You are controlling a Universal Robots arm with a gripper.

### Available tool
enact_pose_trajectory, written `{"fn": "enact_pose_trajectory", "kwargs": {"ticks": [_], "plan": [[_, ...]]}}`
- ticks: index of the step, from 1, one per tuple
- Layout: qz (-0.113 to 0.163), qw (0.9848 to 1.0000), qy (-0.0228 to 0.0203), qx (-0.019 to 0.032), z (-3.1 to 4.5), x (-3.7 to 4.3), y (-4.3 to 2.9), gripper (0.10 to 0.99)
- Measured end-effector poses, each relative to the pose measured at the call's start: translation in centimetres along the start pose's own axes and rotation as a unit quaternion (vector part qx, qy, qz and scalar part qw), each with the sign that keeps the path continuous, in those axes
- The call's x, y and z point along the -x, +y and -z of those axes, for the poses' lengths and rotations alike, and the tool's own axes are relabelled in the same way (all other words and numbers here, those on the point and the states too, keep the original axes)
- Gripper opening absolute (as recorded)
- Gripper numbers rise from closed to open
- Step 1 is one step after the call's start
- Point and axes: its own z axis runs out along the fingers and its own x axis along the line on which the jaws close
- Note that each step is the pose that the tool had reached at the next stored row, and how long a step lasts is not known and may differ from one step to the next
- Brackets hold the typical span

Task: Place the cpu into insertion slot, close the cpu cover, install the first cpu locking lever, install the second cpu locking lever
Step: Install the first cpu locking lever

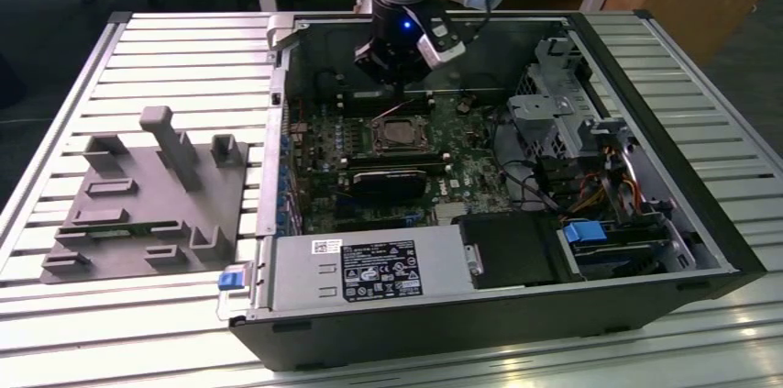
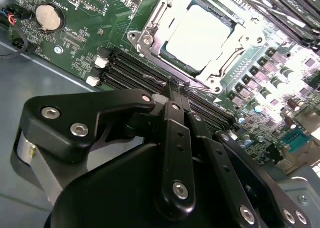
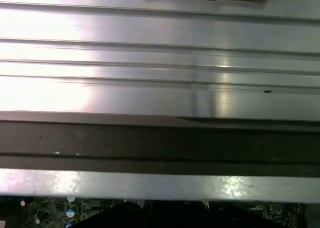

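Observation:
The cpu (image 2: 200,33) lies pale and square in the insertion slot (image 2: 141,39) on the green board; in the exterior view the cpu (image 1: 394,138) sits mid-board. The silvery cpu cover (image 2: 239,34) lies flat around it, framing its face. A thin lever wire (image 1: 391,113) stands raised at the socket's far side. My gripper (image 2: 178,88) is shut, its black fingers pressed together with nothing seen between them. Its tips hang over the black memory slots just beside the socket. From outside, the gripper (image 1: 394,65) hovers above the board behind the socket.
The open computer case (image 1: 685,214) lies on a slatted metal table (image 3: 150,53). A grey fixture block (image 1: 147,195) sits at the exterior view's left. Inside are a black card (image 1: 391,177), power supply (image 1: 367,269), drive cage (image 1: 551,113) and coin battery (image 2: 49,17).

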Motion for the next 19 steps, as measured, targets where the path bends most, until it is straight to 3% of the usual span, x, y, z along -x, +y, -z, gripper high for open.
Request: {"fn": "enact_pose_trajectory", "kwargs": {"ticks": [19], "plan": [[0.0, 1.0, 0.0, -0.0002, -1.04, 1.09, 0.21, 0.106]]}}
